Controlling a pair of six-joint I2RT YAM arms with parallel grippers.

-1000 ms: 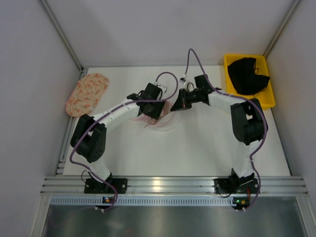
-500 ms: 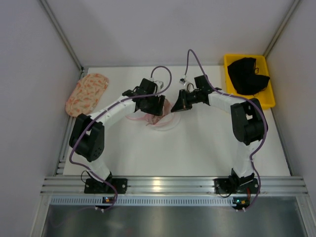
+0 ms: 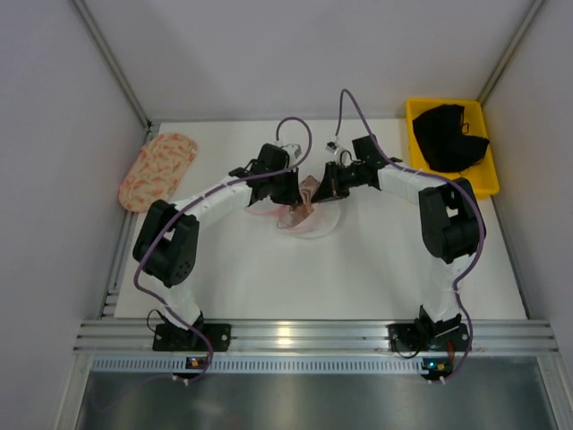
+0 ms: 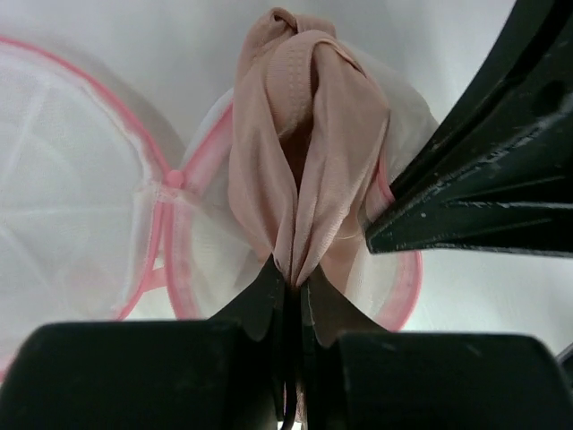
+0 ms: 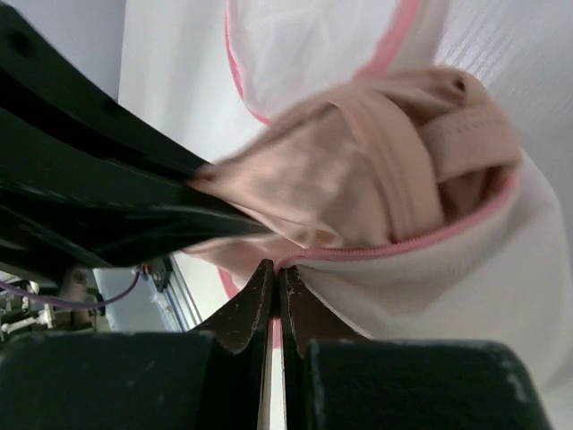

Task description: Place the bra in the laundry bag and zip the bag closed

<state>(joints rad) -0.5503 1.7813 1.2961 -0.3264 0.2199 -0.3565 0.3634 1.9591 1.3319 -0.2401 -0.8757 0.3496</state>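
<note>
Grey walls [image 3: 269, 54], white table [image 3: 376, 269]; yellow plastic bin [image 3: 430, 103] holds a black garment [image 3: 450, 136]. Our left gripper [image 4: 291, 287] pinches the pale pink bra [image 4: 309, 134] partly inside the white mesh laundry bag [image 4: 81, 206], our right gripper [image 5: 276, 278] its pink rim [image 5: 385, 246].

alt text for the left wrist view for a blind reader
The left gripper pinches the bunched pale pink bra at the open mouth of the pink-rimmed mesh laundry bag. The other arm's black finger intrudes at right.

Top cam overhead, far; both wrist cams close on bra [image 4: 304, 152]
</note>
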